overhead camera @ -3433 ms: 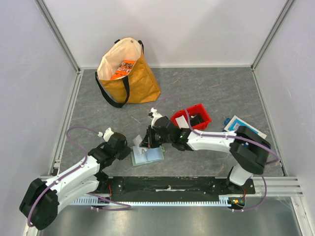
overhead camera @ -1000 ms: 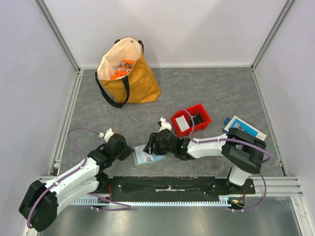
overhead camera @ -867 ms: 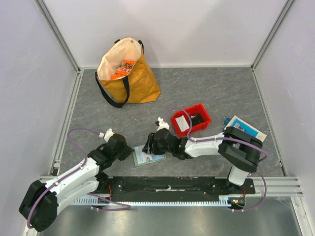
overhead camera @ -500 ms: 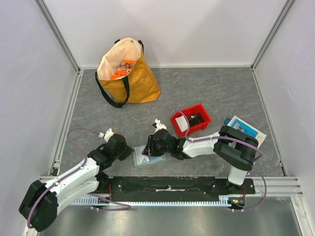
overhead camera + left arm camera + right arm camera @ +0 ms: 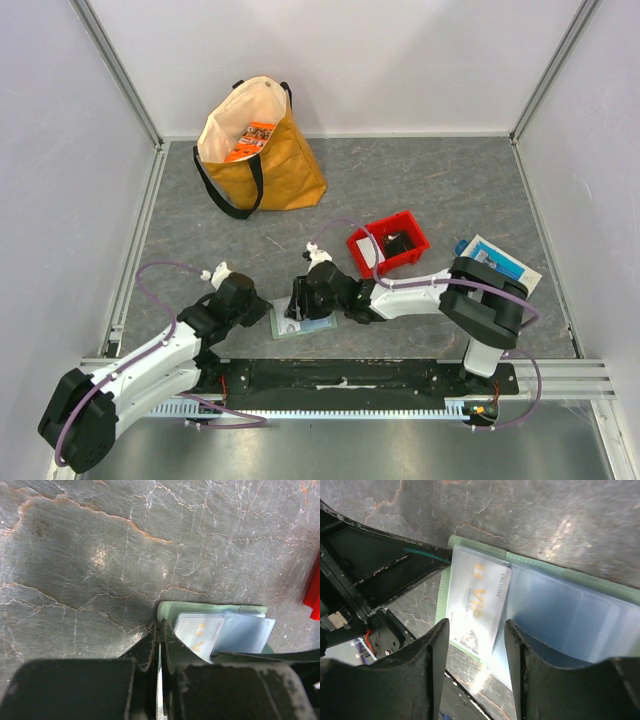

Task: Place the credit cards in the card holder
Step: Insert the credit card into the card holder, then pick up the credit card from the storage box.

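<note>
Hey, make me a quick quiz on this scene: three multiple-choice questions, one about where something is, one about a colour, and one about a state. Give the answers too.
1. Where is the card holder?
A. Inside the tote bag
B. Inside the bin
C. Flat on the table, near its front edge

2. What colour is the bin?
A. Red
B. Blue
C. Yellow

3. How is the card holder?
A. Folded shut
B. Lying open
C. Standing on edge

Answers:
1. C: the top view shows the card holder flat on the table, close to the arm bases.
2. A: the bin has bright red walls.
3. B: the right wrist view shows its clear pockets facing up.
</note>
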`<state>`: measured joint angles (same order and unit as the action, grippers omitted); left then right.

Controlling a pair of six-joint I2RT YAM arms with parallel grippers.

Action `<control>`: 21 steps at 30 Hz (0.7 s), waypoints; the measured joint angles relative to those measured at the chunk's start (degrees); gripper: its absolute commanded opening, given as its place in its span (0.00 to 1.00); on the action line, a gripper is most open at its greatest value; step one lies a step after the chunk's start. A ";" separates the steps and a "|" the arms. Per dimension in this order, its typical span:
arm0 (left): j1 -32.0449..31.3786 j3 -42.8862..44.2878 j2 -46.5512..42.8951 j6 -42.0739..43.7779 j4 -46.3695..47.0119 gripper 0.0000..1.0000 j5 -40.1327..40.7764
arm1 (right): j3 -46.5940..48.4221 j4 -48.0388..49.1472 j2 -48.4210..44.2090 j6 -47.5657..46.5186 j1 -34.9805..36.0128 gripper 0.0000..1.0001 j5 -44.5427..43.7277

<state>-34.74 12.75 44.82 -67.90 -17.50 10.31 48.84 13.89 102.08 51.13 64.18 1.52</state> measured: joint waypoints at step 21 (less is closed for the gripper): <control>-0.02 0.92 1.68 0.02 -0.15 0.02 0.04 | 2.80 -24.74 -23.02 -24.98 -30.18 0.82 -6.80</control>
<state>-34.76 13.67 46.50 -67.88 -17.65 10.35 51.64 -10.85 79.07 26.15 34.00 -5.28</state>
